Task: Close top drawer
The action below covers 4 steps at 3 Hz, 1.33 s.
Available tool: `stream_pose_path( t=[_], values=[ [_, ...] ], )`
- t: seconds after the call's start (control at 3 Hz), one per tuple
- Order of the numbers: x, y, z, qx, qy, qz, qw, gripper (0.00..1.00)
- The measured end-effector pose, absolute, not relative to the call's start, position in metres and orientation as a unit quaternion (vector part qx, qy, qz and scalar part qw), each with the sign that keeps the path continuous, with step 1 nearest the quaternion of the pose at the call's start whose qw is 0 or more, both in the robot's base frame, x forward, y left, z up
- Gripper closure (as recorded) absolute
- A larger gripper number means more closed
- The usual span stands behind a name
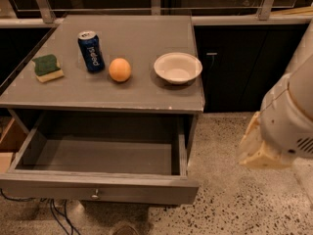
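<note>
The top drawer (pixel 100 189) is a wide grey drawer pulled far out of the cabinet, and its inside is bare. Its flat front panel faces the camera, with a small round metal knob (pixel 95 195) near the middle. My gripper (pixel 257 150) is a beige piece at the end of the white arm (pixel 293 116). It hangs over the speckled floor, to the right of the drawer's right corner and apart from it.
On the cabinet top (pixel 137 94) stand a green-and-yellow sponge (pixel 47 67), a blue can (pixel 91 51), an orange (pixel 120 69) and a white bowl (pixel 178 67). A cardboard box (pixel 10 138) sits at the left. Cables (pixel 58 219) lie under the drawer. Dark cabinets (pixel 234 67) line the back right.
</note>
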<state>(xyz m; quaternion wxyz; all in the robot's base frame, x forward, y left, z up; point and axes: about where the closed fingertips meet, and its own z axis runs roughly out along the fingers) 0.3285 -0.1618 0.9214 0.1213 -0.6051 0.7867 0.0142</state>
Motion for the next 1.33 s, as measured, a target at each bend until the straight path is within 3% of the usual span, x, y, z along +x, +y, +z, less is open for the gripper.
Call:
stream_pose_path(
  t=[1.33],
  values=[
    [0.287,-0.125,0.87,-0.612,0.783,0.058,0.097,1.0]
  ],
)
